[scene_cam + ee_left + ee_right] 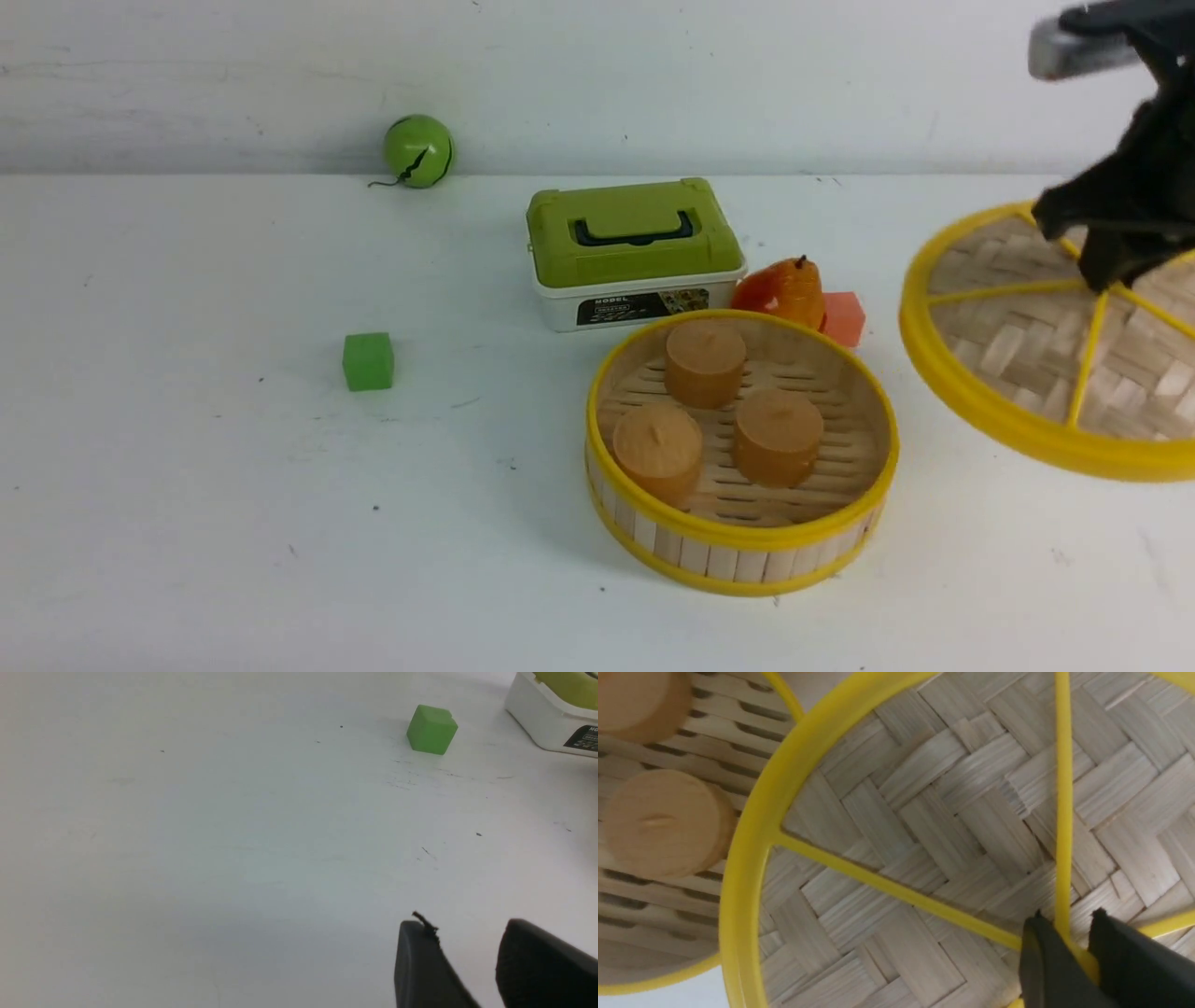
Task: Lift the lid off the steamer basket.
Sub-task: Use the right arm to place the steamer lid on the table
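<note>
The steamer basket stands uncovered at centre right in the front view, with three tan round buns on its slatted floor. The lid, woven bamboo with a yellow rim and spokes, hangs tilted in the air to the basket's right. My right gripper is shut on the lid's yellow hub. The right wrist view shows the lid, my right gripper clamped on the hub, and the basket beyond the rim. My left gripper is open and empty over bare table.
A white box with a green lid stands behind the basket. An orange pear and a red cube lie to the right of the box. A green cube lies at left and a green ball at the back wall.
</note>
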